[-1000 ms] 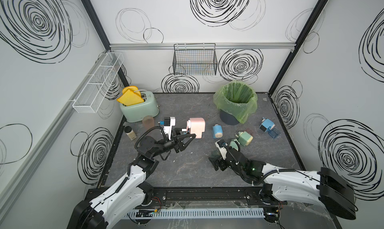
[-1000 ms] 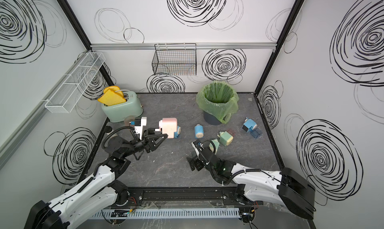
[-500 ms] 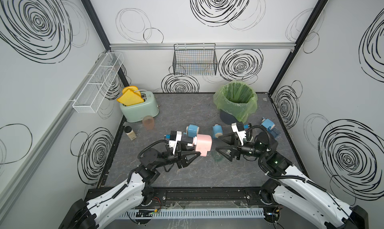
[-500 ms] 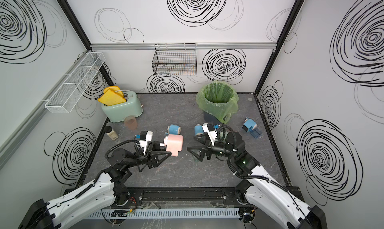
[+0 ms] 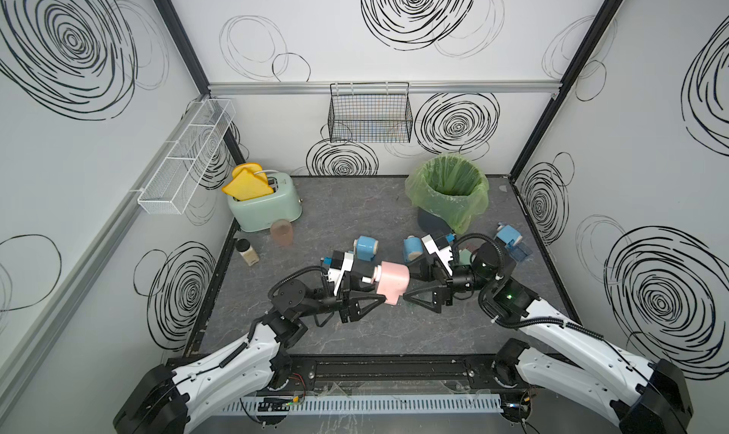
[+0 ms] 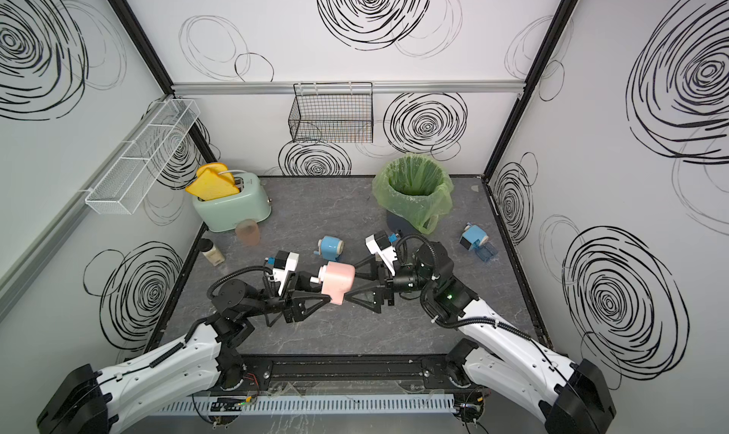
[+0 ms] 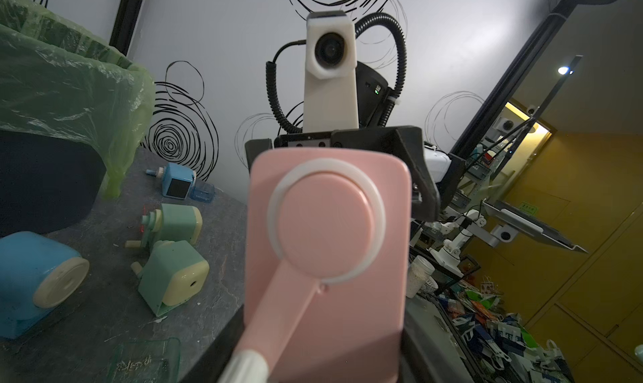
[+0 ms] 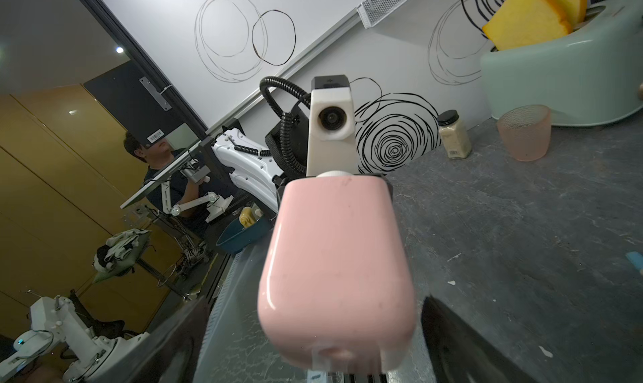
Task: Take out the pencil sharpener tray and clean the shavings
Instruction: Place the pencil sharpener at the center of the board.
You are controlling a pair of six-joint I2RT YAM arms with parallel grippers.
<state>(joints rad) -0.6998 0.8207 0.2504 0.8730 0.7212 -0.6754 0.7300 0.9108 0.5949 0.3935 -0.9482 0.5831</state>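
Pink sharpener (image 5: pixel 392 280) is clamped in the left gripper (image 5: pixel 377 287), crank end toward that arm, held off the table (image 5: pixel 355 333) over its middle. The right gripper (image 5: pixel 407 284) faces it, jaws spread wide on either side of the sharpener's other end, with gaps showing in the right wrist view. A clear greenish tray lies on the table; shavings cannot be made out. A blue sharpener (image 5: pixel 367 248) lies just behind, and the bin (image 5: pixel 445 191) stands farther back.

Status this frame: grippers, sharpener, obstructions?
Left gripper shut on pink sharpener, lifted. Right gripper open, jaws straddling its other end. A tray is out on the table. No obstruction.
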